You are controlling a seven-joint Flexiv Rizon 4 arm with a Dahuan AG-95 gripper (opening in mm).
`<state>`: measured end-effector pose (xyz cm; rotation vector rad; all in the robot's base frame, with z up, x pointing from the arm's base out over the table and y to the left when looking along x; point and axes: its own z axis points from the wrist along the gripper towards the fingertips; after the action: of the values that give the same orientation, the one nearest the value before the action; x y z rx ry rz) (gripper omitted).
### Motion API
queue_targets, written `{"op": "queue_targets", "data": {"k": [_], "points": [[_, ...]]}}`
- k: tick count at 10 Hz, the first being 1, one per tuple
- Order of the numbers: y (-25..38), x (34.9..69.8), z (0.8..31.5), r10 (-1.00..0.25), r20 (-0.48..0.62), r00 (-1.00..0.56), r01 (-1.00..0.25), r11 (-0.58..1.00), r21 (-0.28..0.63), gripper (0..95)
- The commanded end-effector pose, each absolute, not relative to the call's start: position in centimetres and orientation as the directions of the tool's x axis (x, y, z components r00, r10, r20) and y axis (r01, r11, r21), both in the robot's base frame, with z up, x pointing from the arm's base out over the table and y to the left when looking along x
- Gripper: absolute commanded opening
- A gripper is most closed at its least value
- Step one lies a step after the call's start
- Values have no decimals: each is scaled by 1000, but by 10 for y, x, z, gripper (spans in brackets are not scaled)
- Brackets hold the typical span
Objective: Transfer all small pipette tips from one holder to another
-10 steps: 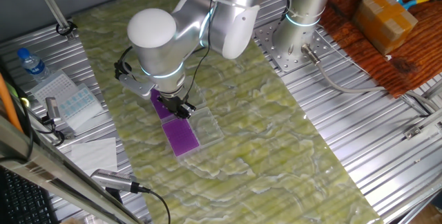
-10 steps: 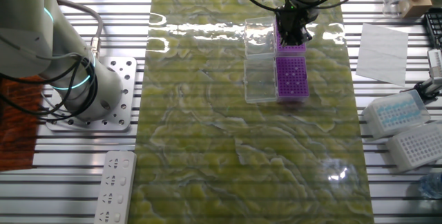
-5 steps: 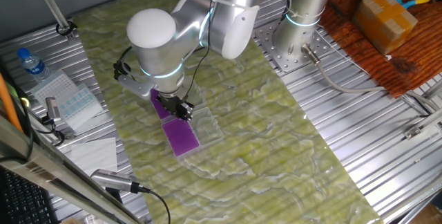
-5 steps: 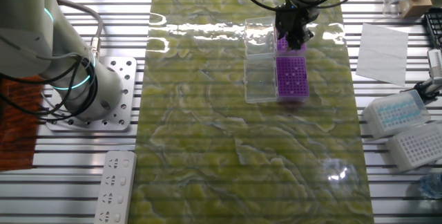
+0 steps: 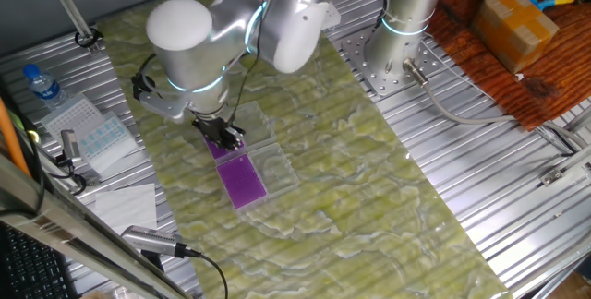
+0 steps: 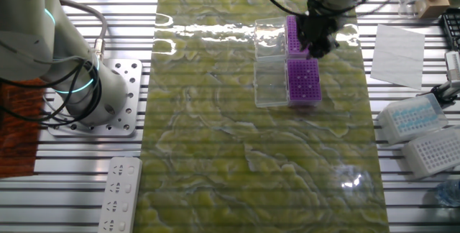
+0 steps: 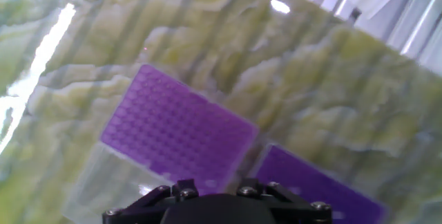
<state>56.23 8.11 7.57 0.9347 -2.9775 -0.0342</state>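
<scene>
Two purple racks lie end to end on the green mat. In the other fixed view the nearer rack (image 6: 304, 83) carries faint pale specks, the small pipette tips, too small to count. My gripper (image 6: 316, 44) hangs over the right edge of the farther rack (image 6: 292, 30), close to where the racks meet. One fixed view shows the black fingers (image 5: 223, 136) above the far rack's end, with the near rack (image 5: 243, 182) in full sight. The blurred hand view shows both racks (image 7: 176, 131) (image 7: 314, 188) below the hand. Its fingertips are hidden, so whether anything is held does not show.
Clear plastic lids (image 6: 272, 60) lie beside the racks on the mat (image 6: 215, 118). Spare tip boxes (image 6: 420, 129), paper (image 6: 395, 46) and a water bottle (image 5: 42, 85) sit off the mat on the slatted table. My own arm's base (image 6: 100, 96) stands at the left.
The arm has swung: my gripper shifted from over the middle of the farther rack toward its right edge and nearer the racks' junction. The racks have not moved.
</scene>
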Motion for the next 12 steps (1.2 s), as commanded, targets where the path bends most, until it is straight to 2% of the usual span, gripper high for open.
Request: {"op": "queue_targets", "data": {"k": [1, 12], "points": [[69, 566, 75, -593, 5, -805, -593, 805, 21, 190], [56, 568, 53, -628, -16, -778, -628, 778, 2, 190]]}}
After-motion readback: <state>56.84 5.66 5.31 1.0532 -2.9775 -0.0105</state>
